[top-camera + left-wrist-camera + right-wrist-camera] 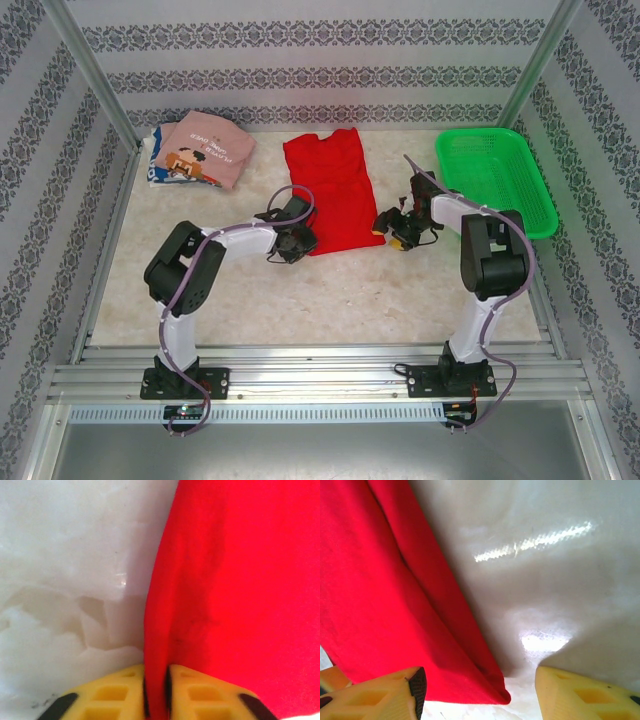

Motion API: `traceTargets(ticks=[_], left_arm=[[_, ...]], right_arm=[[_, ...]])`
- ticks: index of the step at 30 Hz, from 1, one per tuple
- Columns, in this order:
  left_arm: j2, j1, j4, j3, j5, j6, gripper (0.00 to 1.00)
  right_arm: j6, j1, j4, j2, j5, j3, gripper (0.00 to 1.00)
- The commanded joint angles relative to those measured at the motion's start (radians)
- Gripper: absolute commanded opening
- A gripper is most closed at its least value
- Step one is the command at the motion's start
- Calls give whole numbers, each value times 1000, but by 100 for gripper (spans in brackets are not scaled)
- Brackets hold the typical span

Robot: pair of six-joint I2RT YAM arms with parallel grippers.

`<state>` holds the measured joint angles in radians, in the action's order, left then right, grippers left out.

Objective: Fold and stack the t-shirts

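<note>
Left wrist view: the shirt (240, 595) is pinched at its edge by the left tool (156, 692) for folding; in the right wrist view, the right tool (480, 682) is held open beside it.

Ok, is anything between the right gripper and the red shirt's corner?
Nothing visible. The right gripper is open, and the red shirt has its near corner lying on the bare table between the jaws.

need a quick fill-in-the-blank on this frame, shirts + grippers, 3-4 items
1. The t-shirt pinched by the left gripper is plain ___.
2. The right gripper, at that shirt's near corner, is ___.
3. The pink graphic t-shirt lies folded at the far-___ corner of the table.
4. The mesh basket is coloured ___.
Missing words: red; open; left; green.
</note>
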<state>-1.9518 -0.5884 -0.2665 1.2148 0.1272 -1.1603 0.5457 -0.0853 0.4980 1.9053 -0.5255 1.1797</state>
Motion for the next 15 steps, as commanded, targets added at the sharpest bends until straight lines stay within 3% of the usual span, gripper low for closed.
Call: traceTargets(ticks=[1,10,15], left_arm=[[-30,-13,-2,27,-27,3,12],[-3,-6,-57,71,-58,56,5],[8,-4,-60,75,-49,74,4]], right_arm=[[-8,0,5,-37,-11,-34,61],[48,-10,-50,-18,-52,-25,59],[56,-30,-41,22,-40,21,47]])
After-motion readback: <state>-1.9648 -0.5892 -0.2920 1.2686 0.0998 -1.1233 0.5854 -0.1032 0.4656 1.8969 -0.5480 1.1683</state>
